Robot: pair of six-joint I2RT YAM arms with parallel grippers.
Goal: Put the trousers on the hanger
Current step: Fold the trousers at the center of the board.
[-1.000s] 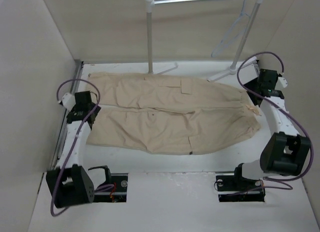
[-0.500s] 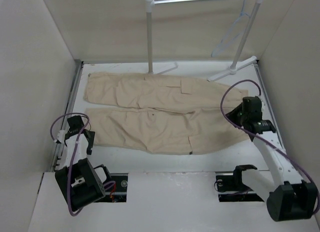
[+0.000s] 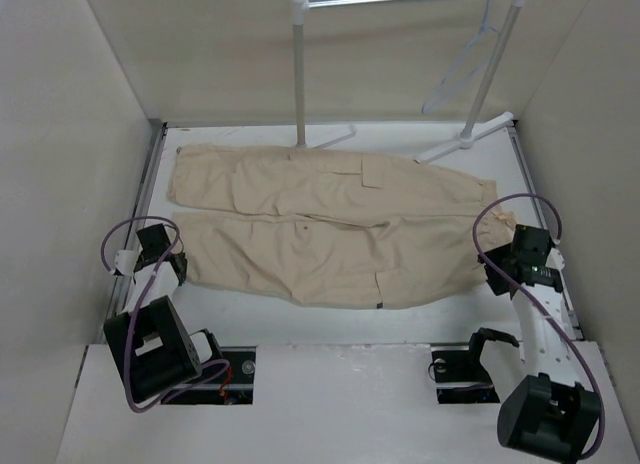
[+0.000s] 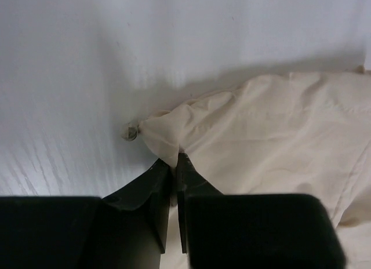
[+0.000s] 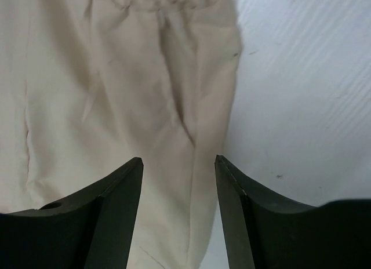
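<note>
Trousers (image 3: 330, 219): soft, creased beige cloth lying flat on the white table (image 3: 330, 322), long axis left to right, gathered waist at the right, two pocketed legs side by side pointing left. Left gripper (image 4: 174, 159): fingers pressed together, pinching the near leg's hem corner; right gripper (image 5: 177, 162): dark fingers spread over the waist's near edge. Hanger (image 3: 456, 68): thin pale wire triangle, hanging from the white tubular rack (image 3: 298, 74) behind.

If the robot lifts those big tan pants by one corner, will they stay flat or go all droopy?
Probably droopy: the trousers lie wrinkled and flat, like soft cloth. Lifted by the hem corner at the left claw, the rest would likely hang and drag. Cloth like this likely won't roll.
</note>
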